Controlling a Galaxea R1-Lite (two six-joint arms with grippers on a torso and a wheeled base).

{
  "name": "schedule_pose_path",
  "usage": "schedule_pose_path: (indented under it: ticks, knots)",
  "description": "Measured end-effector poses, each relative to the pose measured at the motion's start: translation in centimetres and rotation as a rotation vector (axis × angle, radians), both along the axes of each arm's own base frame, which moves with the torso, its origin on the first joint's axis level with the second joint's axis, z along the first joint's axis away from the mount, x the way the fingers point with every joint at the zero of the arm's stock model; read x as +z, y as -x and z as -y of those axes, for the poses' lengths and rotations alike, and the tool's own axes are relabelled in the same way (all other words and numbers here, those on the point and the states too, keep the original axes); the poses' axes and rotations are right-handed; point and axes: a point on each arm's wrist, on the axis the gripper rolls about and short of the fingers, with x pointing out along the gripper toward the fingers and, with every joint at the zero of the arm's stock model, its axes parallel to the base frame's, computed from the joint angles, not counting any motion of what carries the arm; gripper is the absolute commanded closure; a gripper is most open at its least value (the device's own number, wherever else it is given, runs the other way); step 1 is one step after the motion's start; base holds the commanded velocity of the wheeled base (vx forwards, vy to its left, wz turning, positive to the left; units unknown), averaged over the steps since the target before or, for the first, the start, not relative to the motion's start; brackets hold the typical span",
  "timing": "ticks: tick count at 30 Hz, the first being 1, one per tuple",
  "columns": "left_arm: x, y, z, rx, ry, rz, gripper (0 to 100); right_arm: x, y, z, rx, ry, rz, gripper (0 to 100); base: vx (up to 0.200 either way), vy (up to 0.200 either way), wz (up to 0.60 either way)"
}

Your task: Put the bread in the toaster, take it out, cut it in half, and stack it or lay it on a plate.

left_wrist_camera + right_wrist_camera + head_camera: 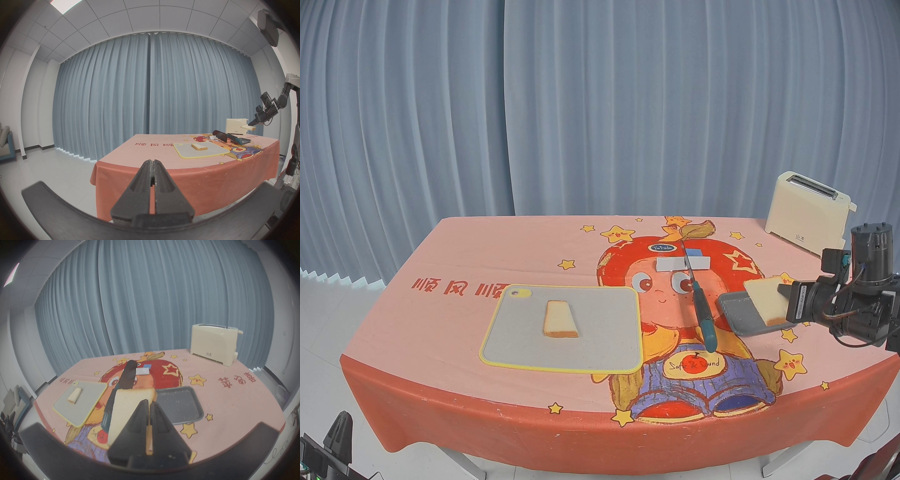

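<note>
My right gripper (786, 292) is shut on a slice of bread (767, 297), held above the grey tray (741, 314) at the table's right side. From the right wrist, the bread slice (128, 408) stands pinched between the gripper (149, 411) fingers. A second, smaller piece of bread (560, 319) lies on the grey cutting board (600, 340). The cream toaster (807, 212) stands at the far right corner with nothing in its slot. A knife (700, 306) with a teal handle lies between board and tray. My left gripper (152, 175) is shut on nothing, low and off the table's left front.
A small white and blue block (683, 262) lies under the knife's blade tip. The table carries an orange cartoon cloth (487, 262). Blue curtains hang behind. Bare cloth stretches across the table's left and back.
</note>
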Motion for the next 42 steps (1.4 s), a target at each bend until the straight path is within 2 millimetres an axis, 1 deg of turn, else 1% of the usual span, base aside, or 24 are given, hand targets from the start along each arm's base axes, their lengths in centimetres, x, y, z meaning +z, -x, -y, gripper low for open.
schedule_pose_path:
  ticks: [7, 12, 18, 21, 29, 42]
  knots:
    - [0.0, 0.0, 0.0, 0.0, 0.0, 0.0, 100, -1.0, -2.3, 1.4, -0.023, 0.008, 0.009, 100, 0.0, 0.0, 0.0]
    - [0.0, 0.0, 0.0, 0.0, 0.0, 0.0, 100, -2.4, -4.3, 2.7, -0.037, 0.011, -0.008, 100, 0.0, 0.0, 0.0]
    - [0.0, 0.0, 0.0, 0.0, 0.0, 0.0, 100, -4.2, -6.0, 3.4, -0.048, 0.034, -0.023, 100, 0.0, 0.0, 0.0]
    - [0.0, 0.0, 0.0, 0.0, 0.0, 0.0, 100, -5.0, -6.4, 3.4, -0.049, 0.041, -0.046, 100, 0.0, 0.0, 0.0]
    - [0.0, 0.0, 0.0, 0.0, 0.0, 0.0, 100, -6.2, -6.8, 3.2, -0.042, 0.052, -0.09, 100, 0.0, 0.0, 0.0]
    - [0.0, 0.0, 0.0, 0.0, 0.0, 0.0, 100, -6.8, -7.1, 3.1, -0.043, 0.056, -0.106, 100, 0.0, 0.0, 0.0]
